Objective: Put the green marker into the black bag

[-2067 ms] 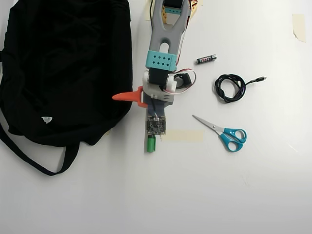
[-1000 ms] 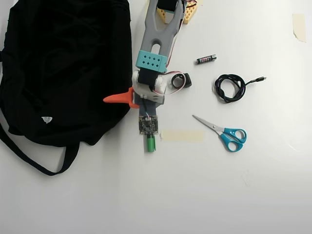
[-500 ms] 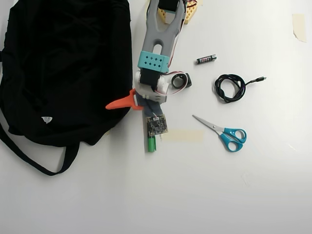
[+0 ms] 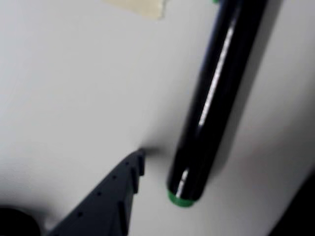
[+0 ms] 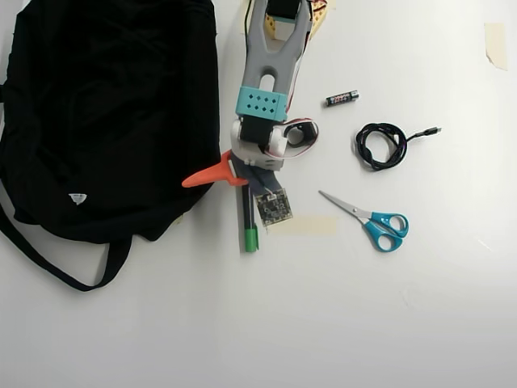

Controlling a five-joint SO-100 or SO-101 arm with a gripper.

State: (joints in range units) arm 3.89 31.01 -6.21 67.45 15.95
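The green marker (image 5: 247, 220) lies flat on the white table, its green cap (image 5: 251, 239) toward the bottom of the overhead view. My gripper (image 5: 220, 187) hovers over the marker's upper end and stands open, the orange finger (image 5: 206, 174) swung out left toward the black bag (image 5: 105, 113). In the wrist view the black barrel of the marker (image 4: 216, 93) runs diagonally, its small green tip (image 4: 179, 199) close beside the dark fixed finger (image 4: 115, 194). Nothing is held. The bag fills the left side, just left of the marker.
Right of the arm in the overhead view lie a small black battery (image 5: 342, 98), a coiled black cable (image 5: 381, 145) and blue-handled scissors (image 5: 370, 219). A strip of tape (image 5: 303, 225) sits beside the marker. The bag's strap (image 5: 56, 263) loops out at lower left.
The wrist has shifted and turned slightly to the right, so more of the marker's barrel shows beside the camera board. The marker and bag have not moved.
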